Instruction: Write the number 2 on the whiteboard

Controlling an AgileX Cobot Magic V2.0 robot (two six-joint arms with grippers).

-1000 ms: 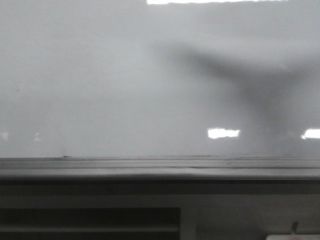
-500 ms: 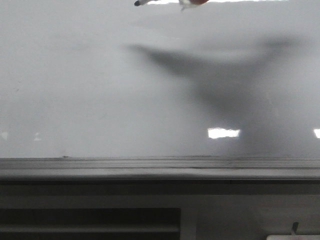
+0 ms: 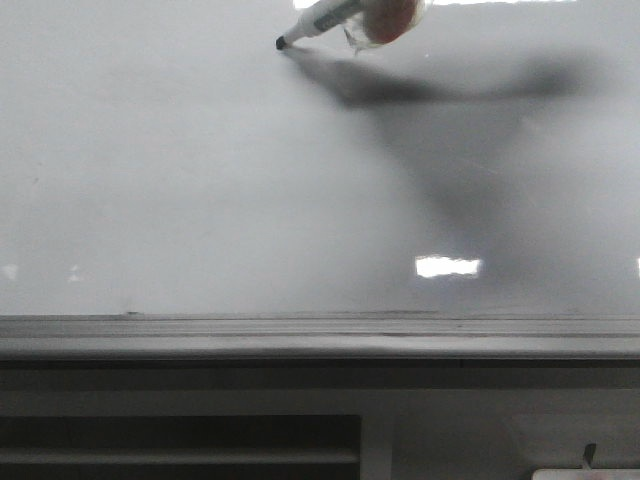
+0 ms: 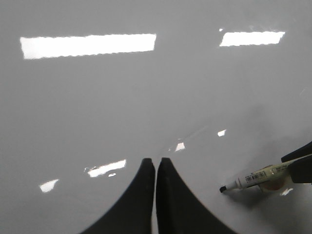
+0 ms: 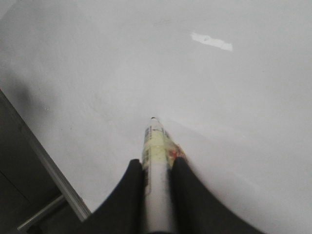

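Note:
The whiteboard (image 3: 200, 180) fills the front view, glossy white-grey with a grey ledge (image 3: 300, 335) along its lower edge. No numeral 2 shows on it. A white marker (image 3: 320, 20) with a black tip comes in at the top of the front view, its tip at or very near the board. My right gripper (image 5: 157, 163) is shut on the marker (image 5: 156, 146). In the left wrist view the marker (image 4: 251, 180) lies to the side of my left gripper (image 4: 156, 163), which is shut and empty above the board (image 4: 97, 107).
A dark slatted panel (image 3: 180, 445) sits below the ledge at the lower left. A white object (image 3: 585, 474) peeks in at the bottom right corner. The marker casts a long shadow (image 3: 440, 120) on the board.
The marker has come down into the front view from the top edge, its tip moving lower on the board. Its shadow has shifted up and closer to the tip.

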